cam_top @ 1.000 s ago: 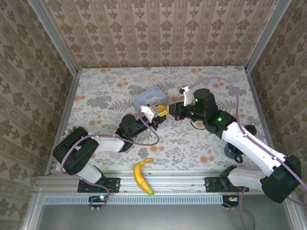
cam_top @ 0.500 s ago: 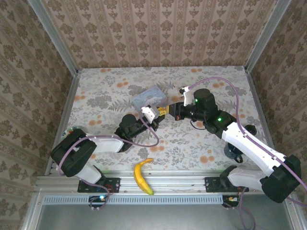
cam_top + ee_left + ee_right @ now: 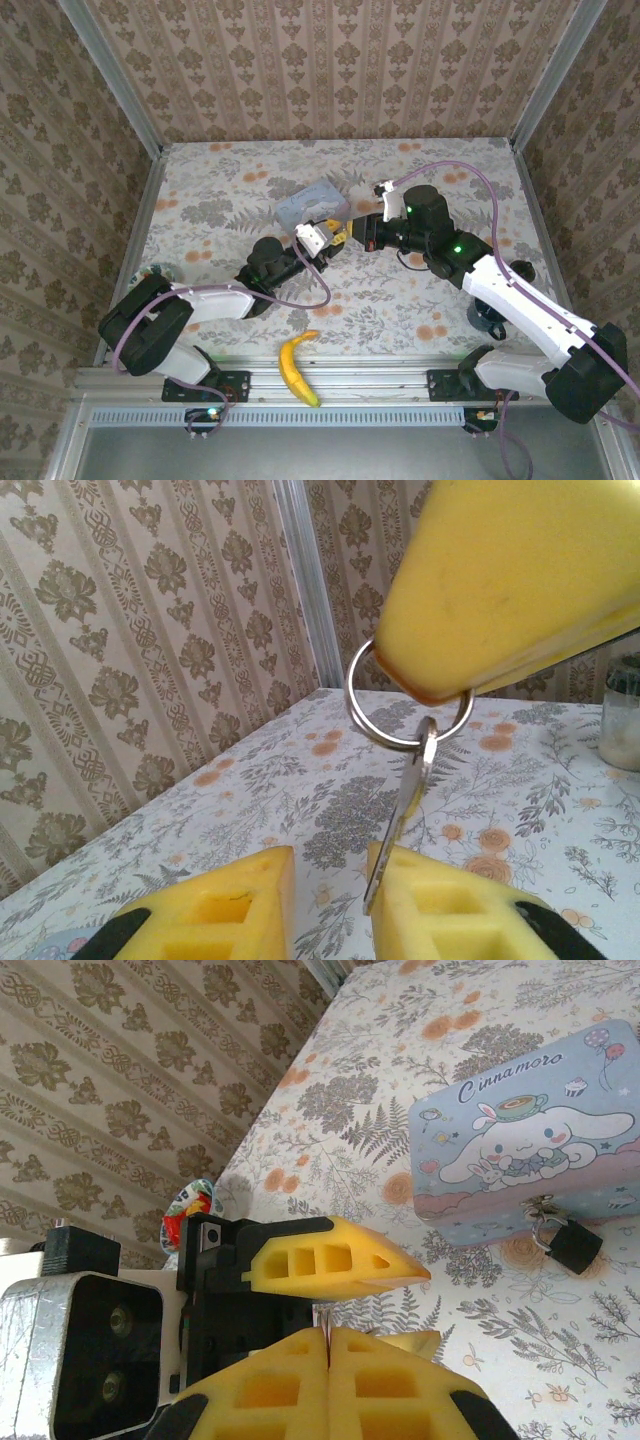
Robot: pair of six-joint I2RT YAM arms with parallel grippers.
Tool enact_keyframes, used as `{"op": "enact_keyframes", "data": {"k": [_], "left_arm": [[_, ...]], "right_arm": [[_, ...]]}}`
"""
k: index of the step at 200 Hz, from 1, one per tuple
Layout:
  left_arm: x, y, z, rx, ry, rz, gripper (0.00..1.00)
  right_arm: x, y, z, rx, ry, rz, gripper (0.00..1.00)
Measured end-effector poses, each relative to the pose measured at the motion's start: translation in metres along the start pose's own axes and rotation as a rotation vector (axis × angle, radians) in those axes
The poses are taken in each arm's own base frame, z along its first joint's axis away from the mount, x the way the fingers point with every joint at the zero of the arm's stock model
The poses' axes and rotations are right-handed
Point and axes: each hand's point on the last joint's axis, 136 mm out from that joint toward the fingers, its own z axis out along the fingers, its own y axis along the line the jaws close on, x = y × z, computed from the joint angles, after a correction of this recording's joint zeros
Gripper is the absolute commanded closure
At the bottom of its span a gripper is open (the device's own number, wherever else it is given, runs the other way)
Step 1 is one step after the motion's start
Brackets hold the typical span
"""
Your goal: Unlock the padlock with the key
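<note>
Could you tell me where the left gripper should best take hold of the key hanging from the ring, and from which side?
Probably the lower blade of the key, from the left side. It hangs nearly straight down from the ring pinched in the shut right gripper, its tip already between the fingers of the open left gripper, beside one of them; centre, then close.

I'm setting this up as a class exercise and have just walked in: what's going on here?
The right gripper is shut on a ring, with the key dangling from it. The left gripper sits open just below, the key's tip by one of its fingers. The padlock hangs on the latch of the tin, untouched.
</note>
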Motion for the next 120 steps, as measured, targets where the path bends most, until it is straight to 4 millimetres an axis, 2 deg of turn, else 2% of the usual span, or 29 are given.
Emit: {"op": "enact_keyframes", "data": {"k": [49,82,120], "left_arm": [[-0.001,0.0002,0.0007,-0.001,-0.009,-0.001,0.7],[-0.0015,-0.0004,0.0031,0.005,-0.012,-0.002,0.74],[-0.004,0.0001,0.0043,0.005,-0.02,-0.008,0.74]], "right_arm": [[0.0,0.0,0.0,0.0,0.0,0.0,1.0],[0.0,0.0,0.0,0.0,0.0,0.001,1.0],[0.0006,-0.0004,0.0002,0.001,0.001,0.002,1.0]]}}
